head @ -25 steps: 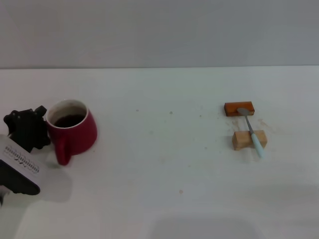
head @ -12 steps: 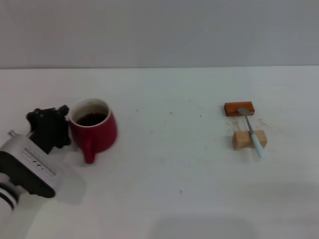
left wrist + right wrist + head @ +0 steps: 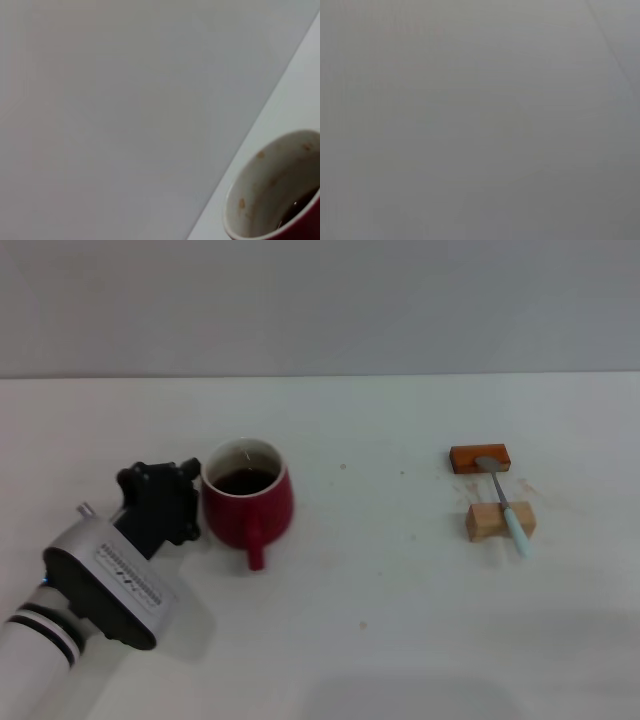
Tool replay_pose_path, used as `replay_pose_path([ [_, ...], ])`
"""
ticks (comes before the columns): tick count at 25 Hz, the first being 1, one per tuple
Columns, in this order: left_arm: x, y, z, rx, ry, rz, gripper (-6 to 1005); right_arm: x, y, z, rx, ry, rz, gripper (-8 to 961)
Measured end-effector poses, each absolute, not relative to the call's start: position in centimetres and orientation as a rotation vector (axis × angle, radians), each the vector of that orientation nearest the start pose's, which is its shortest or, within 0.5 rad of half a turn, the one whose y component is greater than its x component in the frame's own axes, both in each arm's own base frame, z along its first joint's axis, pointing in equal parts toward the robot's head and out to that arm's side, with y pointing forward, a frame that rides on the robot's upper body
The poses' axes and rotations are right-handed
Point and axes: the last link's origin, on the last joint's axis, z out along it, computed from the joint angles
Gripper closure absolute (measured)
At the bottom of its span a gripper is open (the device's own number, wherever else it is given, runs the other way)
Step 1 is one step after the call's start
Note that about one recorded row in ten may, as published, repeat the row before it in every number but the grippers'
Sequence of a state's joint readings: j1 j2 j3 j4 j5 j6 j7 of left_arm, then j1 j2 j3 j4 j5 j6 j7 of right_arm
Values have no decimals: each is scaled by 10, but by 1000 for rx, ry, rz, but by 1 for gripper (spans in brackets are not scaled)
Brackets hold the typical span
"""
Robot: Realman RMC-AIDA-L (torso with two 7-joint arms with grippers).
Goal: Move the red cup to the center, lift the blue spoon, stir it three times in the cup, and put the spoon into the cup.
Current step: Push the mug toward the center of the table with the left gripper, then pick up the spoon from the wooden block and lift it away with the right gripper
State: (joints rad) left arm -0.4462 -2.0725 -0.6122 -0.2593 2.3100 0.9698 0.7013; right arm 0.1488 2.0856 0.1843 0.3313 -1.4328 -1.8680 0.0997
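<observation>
The red cup (image 3: 247,505) stands upright on the white table (image 3: 380,580), left of the middle, with dark liquid inside and its handle toward me. My left gripper (image 3: 192,500) is against the cup's left wall and pushes it. The left wrist view shows the cup's whitish inner rim (image 3: 260,185). The blue spoon (image 3: 509,510) lies at the right across two small blocks, its bowl on the orange-brown block (image 3: 480,458) and its pale blue handle over the light wooden block (image 3: 497,522). My right gripper is out of view.
The table's far edge (image 3: 320,376) meets a plain grey wall. The right wrist view shows only a grey surface.
My left gripper has pushed the red cup to the right, from the table's left edge toward the middle. The cup's handle has turned a little. The spoon and blocks have not moved.
</observation>
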Motion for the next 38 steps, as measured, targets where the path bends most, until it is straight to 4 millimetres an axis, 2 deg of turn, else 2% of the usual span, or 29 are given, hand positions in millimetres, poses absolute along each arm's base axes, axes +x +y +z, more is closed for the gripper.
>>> replay_pose_path([
  [13, -278, 316, -101, -2033, 310, -149, 999, 335, 192, 22, -1083, 413, 951, 223],
  [17, -278, 316, -101, -2033, 310, -149, 999, 336, 192, 23, -1084, 412, 950, 223],
  [19, -269, 314, -109, -2068, 307, -202, 999, 336, 192, 23, -1085, 411, 950, 223],
  [23, -268, 314, -109, -2068, 306, -205, 998, 335, 192, 21, -1098, 412, 952, 223],
  [25, -279, 318, -87, -1944, 165, -237, 998, 334, 191, 19, -1121, 412, 956, 223],
  [28, -282, 318, -80, -1904, 117, -255, 998, 330, 190, 14, -1168, 410, 972, 223],
  [30, -304, 312, -43, -1715, -163, -430, 998, 328, 188, 9, -1200, 415, 982, 223],
  [31, -304, 312, -43, -1715, -163, -430, 998, 326, 187, 6, -1221, 415, 984, 223],
  [32, -313, 308, -32, -1656, -252, -497, 998, 325, 186, 4, -1243, 412, 982, 223],
  [33, -330, 301, -14, -1556, -398, -590, 998, 322, 186, 0, -1275, 398, 971, 224],
  [34, -339, 298, -8, -1514, -459, -618, 998, 320, 185, -4, -1306, 379, 953, 224],
  [37, -339, 298, -8, -1514, -459, -618, 998, 313, 186, -17, -1396, 309, 882, 224],
  [38, -346, 295, -3, -1484, -498, -633, 998, 311, 188, -21, -1417, 303, 859, 224],
])
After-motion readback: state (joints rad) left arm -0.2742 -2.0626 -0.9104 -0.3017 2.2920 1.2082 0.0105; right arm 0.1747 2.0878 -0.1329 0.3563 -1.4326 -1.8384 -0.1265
